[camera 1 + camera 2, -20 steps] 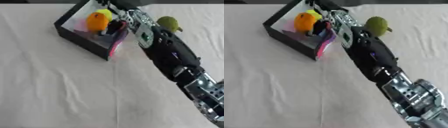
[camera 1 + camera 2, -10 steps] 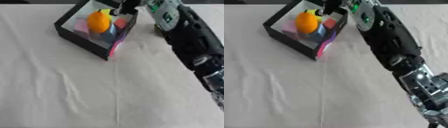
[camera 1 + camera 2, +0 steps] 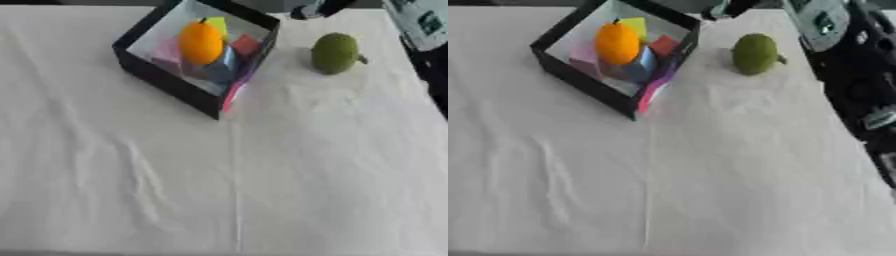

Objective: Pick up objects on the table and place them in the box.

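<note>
Right eye view: right arm (image 3: 846, 75) raised beside green fruit (image 3: 754, 54).

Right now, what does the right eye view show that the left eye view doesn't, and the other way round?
Only the right eye view shows a long stretch of the black right arm running down its right edge. Only the left eye view shows more bare tablecloth left of the box. Both share the black box holding an orange fruit and coloured pieces, and the green fruit on the cloth beside it. No robot hand can be made out clearly.
</note>
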`<state>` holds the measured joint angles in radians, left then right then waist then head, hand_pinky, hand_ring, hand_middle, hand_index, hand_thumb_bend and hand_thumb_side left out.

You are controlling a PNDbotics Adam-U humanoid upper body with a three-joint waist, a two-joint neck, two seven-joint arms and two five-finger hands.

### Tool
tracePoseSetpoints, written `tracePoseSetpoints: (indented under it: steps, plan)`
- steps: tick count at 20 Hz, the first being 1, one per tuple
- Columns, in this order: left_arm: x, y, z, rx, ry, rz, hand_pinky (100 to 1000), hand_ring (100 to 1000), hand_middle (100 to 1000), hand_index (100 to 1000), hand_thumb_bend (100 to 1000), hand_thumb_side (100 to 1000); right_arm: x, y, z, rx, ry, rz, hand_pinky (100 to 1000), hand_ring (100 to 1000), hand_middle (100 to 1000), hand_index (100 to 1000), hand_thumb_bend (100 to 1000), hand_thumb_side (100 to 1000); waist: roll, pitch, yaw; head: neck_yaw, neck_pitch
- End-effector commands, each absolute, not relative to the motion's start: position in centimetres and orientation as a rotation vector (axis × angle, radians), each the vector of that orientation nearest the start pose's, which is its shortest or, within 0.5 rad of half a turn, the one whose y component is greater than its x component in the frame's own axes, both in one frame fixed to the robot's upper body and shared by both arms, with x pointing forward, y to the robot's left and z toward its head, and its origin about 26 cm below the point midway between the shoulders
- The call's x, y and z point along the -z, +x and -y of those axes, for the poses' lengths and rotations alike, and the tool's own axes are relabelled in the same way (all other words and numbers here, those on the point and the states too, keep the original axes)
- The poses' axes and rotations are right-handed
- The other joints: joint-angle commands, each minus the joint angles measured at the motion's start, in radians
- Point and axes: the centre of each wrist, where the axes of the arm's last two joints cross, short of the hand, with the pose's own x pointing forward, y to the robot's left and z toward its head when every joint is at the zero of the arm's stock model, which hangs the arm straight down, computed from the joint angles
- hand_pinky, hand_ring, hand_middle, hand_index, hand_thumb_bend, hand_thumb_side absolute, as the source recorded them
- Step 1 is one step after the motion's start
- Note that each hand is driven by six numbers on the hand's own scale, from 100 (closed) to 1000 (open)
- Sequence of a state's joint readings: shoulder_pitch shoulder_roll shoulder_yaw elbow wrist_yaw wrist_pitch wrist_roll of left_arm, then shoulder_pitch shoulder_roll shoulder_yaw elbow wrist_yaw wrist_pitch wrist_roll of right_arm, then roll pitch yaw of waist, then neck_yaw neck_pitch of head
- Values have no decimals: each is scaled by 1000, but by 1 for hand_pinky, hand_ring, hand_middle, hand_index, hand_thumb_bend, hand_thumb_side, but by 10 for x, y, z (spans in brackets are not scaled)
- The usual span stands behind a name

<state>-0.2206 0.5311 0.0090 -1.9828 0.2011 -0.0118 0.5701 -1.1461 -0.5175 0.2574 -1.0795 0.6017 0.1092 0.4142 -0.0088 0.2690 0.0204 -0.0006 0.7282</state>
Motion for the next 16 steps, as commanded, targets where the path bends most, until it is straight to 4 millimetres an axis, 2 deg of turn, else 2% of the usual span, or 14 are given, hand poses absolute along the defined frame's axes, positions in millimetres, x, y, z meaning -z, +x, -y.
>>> tracePoseSetpoints:
  steps: [1,7,14,15,16]
  plan:
    - [-208,289,-305,-173,467,2270,574,733,735,807,391,705,-331,467,263,-1256,-898,1554,869,851,847,926,601,270,0,-20,2,5,-2]
    - [-209,290,-304,-175,462,2277,573,733,735,807,392,705,-314,473,286,-1288,-905,1420,872,861,861,931,602,285,0,-14,8,5,-9]
    - [-211,291,-303,-175,455,2286,571,732,734,806,392,705,-302,480,287,-1295,-884,1392,872,861,865,933,589,290,4,1,17,0,-25]
    - [-212,291,-302,-174,454,2287,571,732,734,806,392,707,-302,481,287,-1303,-884,1385,871,860,863,933,546,287,4,4,18,0,-28]
    - [-212,291,-302,-174,453,2286,571,732,734,806,392,707,-303,481,287,-1312,-885,1376,871,860,863,933,546,287,3,5,19,0,-30]
